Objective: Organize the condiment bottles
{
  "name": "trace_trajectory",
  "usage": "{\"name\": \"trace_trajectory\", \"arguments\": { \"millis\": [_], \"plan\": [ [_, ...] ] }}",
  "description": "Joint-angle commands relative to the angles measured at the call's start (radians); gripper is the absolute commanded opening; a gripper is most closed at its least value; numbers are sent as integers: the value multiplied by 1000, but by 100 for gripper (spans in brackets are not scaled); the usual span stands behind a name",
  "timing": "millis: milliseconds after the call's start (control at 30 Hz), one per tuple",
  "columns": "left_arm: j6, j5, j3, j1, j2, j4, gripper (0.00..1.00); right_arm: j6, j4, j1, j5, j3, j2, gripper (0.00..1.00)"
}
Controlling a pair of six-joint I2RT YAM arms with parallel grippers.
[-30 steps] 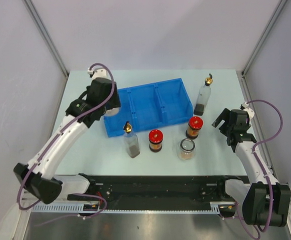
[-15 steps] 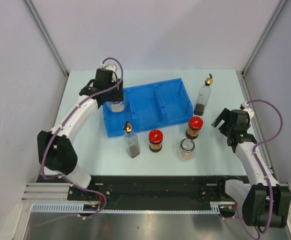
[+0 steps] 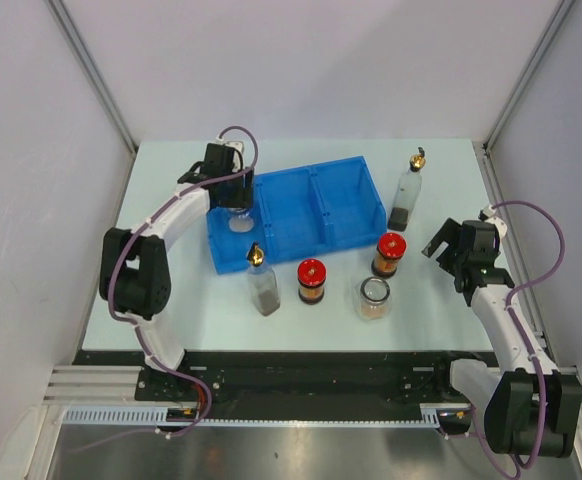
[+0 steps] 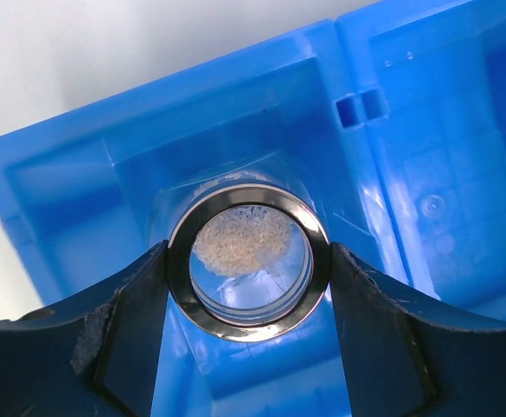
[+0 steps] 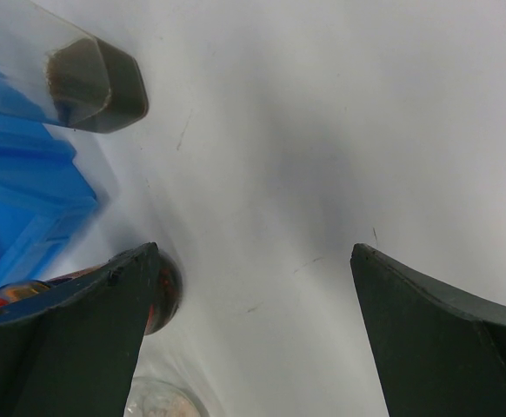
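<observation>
Left gripper point(image 4: 249, 269) clenched across short clear jar point(image 4: 246, 248) at its rim; likely glass: light, rigid, slippery, breakable. Right gripper point(image 5: 253, 261) released.

The tray point(image 4: 444, 130) is smooth, glossy blue moulded plastic. The short clear jar point(image 4: 249, 261) is transparent with a polished metallic rim and a granular tan filling. The fingers point(image 4: 383, 339) of the left hand point(image 4: 249, 291) are matt black plastic, scuffed at one edge. The desk point(image 5: 322, 130) is matt, pale and faintly scratched.

tray point(image 3: 343, 205) blue — dark jars point(image 3: 312, 282) red-lidded — bottles point(image 3: 408, 192) clear, gold-spouted — clear jar point(image 4: 249, 250) tan-filled
</observation>
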Motion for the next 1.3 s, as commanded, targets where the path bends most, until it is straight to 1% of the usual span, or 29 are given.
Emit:
{"name": "trace_trajectory", "arguments": {
  "millis": [0,167,300,367,400,433,467,533,600,633,800,1000,1033,1267],
  "plan": [
    [6,13,7,1,21,113,0,8,-49,-5,-13,59,-33,98],
    [-17,21,-13,3,56,127,0,0,-98,-2,-19,83,-55,98],
    [-35,12,-39,3,51,136,0,-4,-140,6,-25,100,-79,98],
    [-40,-2,-40,4,47,129,31,-7,-154,16,-25,112,-85,98],
    [-41,-17,-42,3,42,129,38,-9,-170,21,-22,117,-88,98],
    [-41,-22,-42,3,41,125,58,-10,-177,24,-14,122,-92,98],
    [-43,-31,-43,4,30,125,72,-12,-186,32,-11,131,-93,98],
    [-47,-48,-43,3,12,127,91,-15,-210,39,-1,138,-95,98],
    [-47,-56,-37,3,-1,130,98,-15,-230,45,4,152,-96,98],
    [-46,-56,-31,3,-11,127,100,-16,-236,47,7,155,-99,98],
    [-41,-65,15,1,-51,99,100,-21,-264,55,10,169,-116,98],
    [-25,-74,20,-10,-160,69,100,-21,-281,55,-4,178,-134,98],
    [-21,-74,17,-13,-192,61,100,-21,-283,82,-5,180,-134,98],
    [-14,-63,-17,-54,-330,-6,100,-16,-284,139,-8,197,-128,98]
  ]
}}
